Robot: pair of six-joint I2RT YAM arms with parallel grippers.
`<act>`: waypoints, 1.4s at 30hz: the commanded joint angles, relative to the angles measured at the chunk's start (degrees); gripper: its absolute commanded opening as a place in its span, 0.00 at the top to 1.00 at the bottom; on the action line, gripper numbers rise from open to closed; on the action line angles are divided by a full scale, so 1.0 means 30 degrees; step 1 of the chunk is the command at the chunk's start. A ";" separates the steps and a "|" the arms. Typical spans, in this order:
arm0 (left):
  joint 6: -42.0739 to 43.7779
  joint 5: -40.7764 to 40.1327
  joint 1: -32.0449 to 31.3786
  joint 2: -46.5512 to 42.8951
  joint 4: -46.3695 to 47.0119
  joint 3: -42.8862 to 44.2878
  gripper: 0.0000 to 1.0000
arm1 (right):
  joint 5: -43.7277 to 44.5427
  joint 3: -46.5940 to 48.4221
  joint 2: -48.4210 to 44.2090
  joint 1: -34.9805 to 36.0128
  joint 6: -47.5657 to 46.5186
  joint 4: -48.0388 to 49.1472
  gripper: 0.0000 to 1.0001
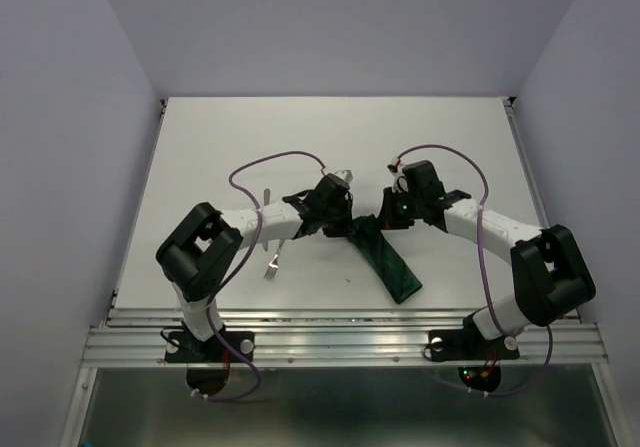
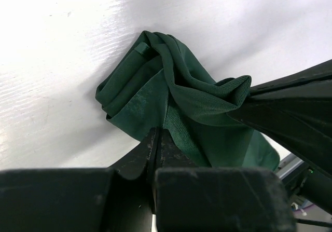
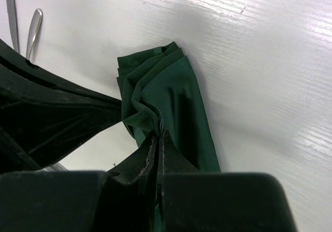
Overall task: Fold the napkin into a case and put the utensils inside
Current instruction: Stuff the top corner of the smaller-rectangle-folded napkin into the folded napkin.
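The white surface (image 1: 450,147) carries all items. It is flat, with nothing else on it near the work.

The napkin (image 1: 392,262) lies just right of centre as a narrow, dark green, multi-layer strip. It runs diagonally from between the two wrists toward the near right. Its near end lies flat. Its far end is bunched and lifted, with several folded edges visible in both wrist views.

The left end effector (image 2: 155,134) has its fingers together and clamped on a lower fold of the bunched end. The right end effector (image 3: 160,132) is also clamped on the cloth, pinching a gathered ridge at the same end. The two tips sit very near each other, each visible in the other's wrist camera.

The utensils (image 1: 271,262) are two slim silver pieces. They rest on the surface to the left, partly under the left arm, well apart from the cloth and not inside it.

Assessment of handling:
- The cloth is light, soft and limp. It holds no shape of its own, so stacked layers are liable to slide or spring open when released.
- Grips should take an edge or corner and catch only the intended layers. The present gathered pinch risks dragging the whole strip.
- The cutlery is stiff, smooth and low-lying, so it is likely to be slippery. It is best taken across the handle.

Stage: the pocket appears to be in forming, and insertion is not yet done.
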 commanded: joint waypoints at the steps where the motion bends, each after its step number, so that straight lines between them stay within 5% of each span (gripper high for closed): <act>1: -0.0145 0.0624 0.0199 -0.0851 0.0707 -0.0236 1.00 | 0.0518 0.1062 -0.0587 0.0082 -0.0566 -0.0562 0.99; 27: -0.0818 0.1504 0.0785 -0.0470 0.1586 -0.0703 1.00 | 0.3506 0.2353 0.1904 0.2721 -0.0597 -0.1618 0.99; 32: -0.0819 0.1563 0.0843 -0.0236 0.1674 -0.0792 1.00 | 0.3448 0.2090 0.0969 0.2721 -0.0012 -0.1268 0.84; 34: -0.0818 0.1592 0.0843 -0.0235 0.1733 -0.0850 1.00 | 0.3301 0.1798 0.0327 0.2721 0.0282 -0.1179 0.63; 37: -0.0818 0.1592 0.0872 -0.0265 0.1791 -0.0909 1.00 | 0.3154 0.1097 -0.0466 0.2721 0.0692 -0.0974 0.47; 42: -0.0730 0.1592 0.0931 -0.0323 0.1792 -0.0997 1.00 | 0.3943 0.0069 -0.2517 0.2721 0.1191 -0.1440 0.40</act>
